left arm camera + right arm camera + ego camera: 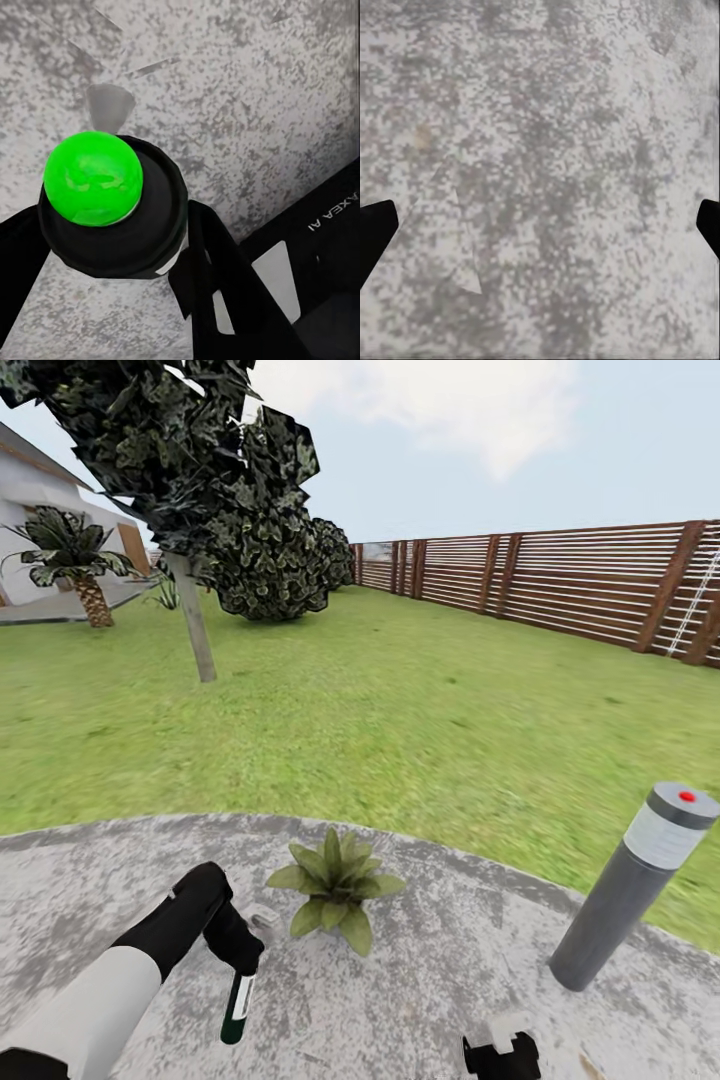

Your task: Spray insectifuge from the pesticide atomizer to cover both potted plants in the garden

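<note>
left gripper [240, 970] clamped on the pesticide atomizer [237, 1008], green tip pointing up | potted plant [334, 882] just beside it, nearest my left arm | right gripper [500, 1050] fingers spread wide, empty

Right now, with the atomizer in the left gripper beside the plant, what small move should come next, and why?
Probably turn the left gripper so the pesticide atomizer aims at the potted plant. The bottle hangs with its green tip facing up, while the plant sits just beside it, to the right.
</note>
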Robot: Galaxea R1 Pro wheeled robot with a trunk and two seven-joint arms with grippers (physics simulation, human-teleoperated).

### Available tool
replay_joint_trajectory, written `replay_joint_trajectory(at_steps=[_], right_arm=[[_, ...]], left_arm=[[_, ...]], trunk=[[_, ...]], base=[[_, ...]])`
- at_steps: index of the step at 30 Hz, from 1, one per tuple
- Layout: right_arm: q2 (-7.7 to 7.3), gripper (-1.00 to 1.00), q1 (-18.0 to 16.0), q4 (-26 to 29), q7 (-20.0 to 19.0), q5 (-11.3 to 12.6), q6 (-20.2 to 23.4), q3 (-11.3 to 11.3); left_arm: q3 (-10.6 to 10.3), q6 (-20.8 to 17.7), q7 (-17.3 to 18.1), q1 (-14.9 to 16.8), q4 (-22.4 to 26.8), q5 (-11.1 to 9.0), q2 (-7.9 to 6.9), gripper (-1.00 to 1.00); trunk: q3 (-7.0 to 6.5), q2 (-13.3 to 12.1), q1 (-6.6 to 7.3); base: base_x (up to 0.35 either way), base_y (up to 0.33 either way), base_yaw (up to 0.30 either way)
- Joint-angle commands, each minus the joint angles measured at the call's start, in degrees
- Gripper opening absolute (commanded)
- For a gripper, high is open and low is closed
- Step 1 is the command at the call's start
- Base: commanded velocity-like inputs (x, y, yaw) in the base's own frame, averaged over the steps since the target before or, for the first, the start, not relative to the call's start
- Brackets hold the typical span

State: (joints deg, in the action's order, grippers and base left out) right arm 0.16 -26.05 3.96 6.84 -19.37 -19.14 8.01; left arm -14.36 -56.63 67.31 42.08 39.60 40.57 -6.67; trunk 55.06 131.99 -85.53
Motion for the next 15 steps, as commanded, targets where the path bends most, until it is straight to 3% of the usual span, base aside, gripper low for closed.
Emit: replay_joint_trajectory(at_steps=[1,6,15], right_arm=[[0.02,1.00,-0.01,-0.09,0.19,-0.59,-0.20,0.43],[0.03,1.00,0.41,-0.09,0.19,-0.59,-0.20,0.43],[0.10,1.00,0.65,-0.09,0.19,-0.58,-0.20,0.43]], left_arm=[[-0.22,-0.36,0.65,0.02,0.08,0.53,-0.16,-1.00],[-0.33,-0.41,0.68,0.12,0.11,0.64,-0.60,-1.00],[-1.87,-0.47,0.77,1.58,-0.46,3.11,-0.12,-1.00]], trunk=[[0.05,0.02,0.01],[0.05,0.02,0.01],[0.05,0.02,0.01]], base=[[0.001,0.000,-0.265],[0.005,0.000,-0.203],[0.182,0.000,-0.013]])
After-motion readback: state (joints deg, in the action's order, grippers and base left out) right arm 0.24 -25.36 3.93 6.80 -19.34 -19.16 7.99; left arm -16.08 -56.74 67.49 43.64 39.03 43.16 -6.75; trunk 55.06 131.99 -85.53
